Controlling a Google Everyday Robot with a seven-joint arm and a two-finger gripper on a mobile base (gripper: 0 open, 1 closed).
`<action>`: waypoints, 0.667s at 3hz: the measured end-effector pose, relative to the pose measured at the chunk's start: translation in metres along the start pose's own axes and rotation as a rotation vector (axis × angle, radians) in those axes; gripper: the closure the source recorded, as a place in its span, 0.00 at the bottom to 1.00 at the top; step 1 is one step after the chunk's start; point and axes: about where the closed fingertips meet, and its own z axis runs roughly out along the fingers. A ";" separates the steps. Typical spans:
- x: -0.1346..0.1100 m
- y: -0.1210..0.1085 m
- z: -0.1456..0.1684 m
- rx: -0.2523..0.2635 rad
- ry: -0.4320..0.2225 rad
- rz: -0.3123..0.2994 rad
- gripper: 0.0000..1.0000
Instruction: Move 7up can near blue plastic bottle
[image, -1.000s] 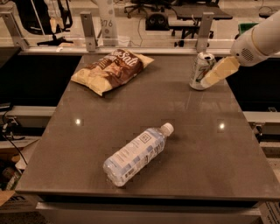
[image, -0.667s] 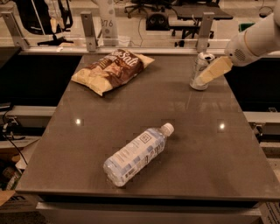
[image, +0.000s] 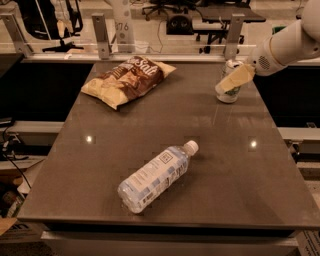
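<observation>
The 7up can (image: 228, 94) stands upright at the far right of the dark table (image: 90, 170), close to its back edge. My gripper (image: 235, 78) reaches in from the right on a white arm and sits right at the can, covering part of its front and upper side. The blue plastic bottle (image: 155, 176) lies on its side near the table's front centre, with its white cap pointing back and right. The can and the bottle are far apart.
A brown chip bag (image: 127, 80) lies at the table's back left. Metal posts (image: 101, 35) and a rail run along the back edge. Office chairs and desks stand behind. The table's right edge is close to the can.
My gripper has drawn in closer against the can and has dropped slightly. The can, bottle and chip bag have not moved.
</observation>
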 end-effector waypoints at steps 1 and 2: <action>0.000 0.001 0.004 -0.033 -0.010 0.026 0.40; -0.003 0.005 -0.002 -0.057 -0.030 0.039 0.64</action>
